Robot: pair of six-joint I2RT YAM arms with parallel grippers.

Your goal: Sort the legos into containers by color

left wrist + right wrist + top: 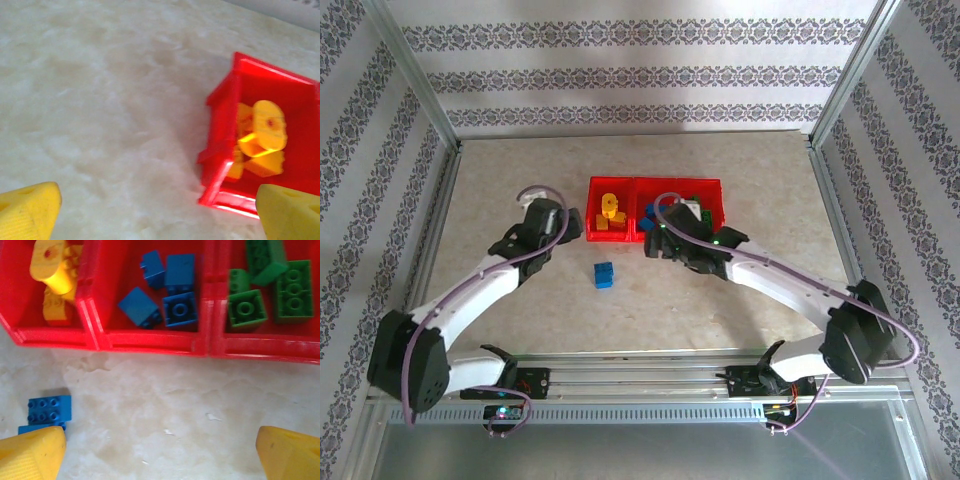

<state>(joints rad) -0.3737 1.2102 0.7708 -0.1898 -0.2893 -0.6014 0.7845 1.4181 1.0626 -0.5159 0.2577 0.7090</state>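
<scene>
Beyond right end effector [160, 457], wide and empty: red tray [150, 342] with yellow legos [52, 270], blue legos [175, 295], green legos [270, 290] in separate compartments. Loose blue lego [49, 409] beside one fingertip [30, 450]. Left end effector [160, 212] wide too.

Beneath me lies a pale beige, marble-patterned tabletop [520, 190], matte and mottled. In my right wrist view it carries a faint brownish stain [92, 361] and a small white fleck [212, 416]. White wallpapered panels with grey floral bands [620, 70] close it in at the back and both sides, framed by slanting aluminium posts [415, 80]. A slotted metal rail [640, 411] runs along the near edge.
</scene>
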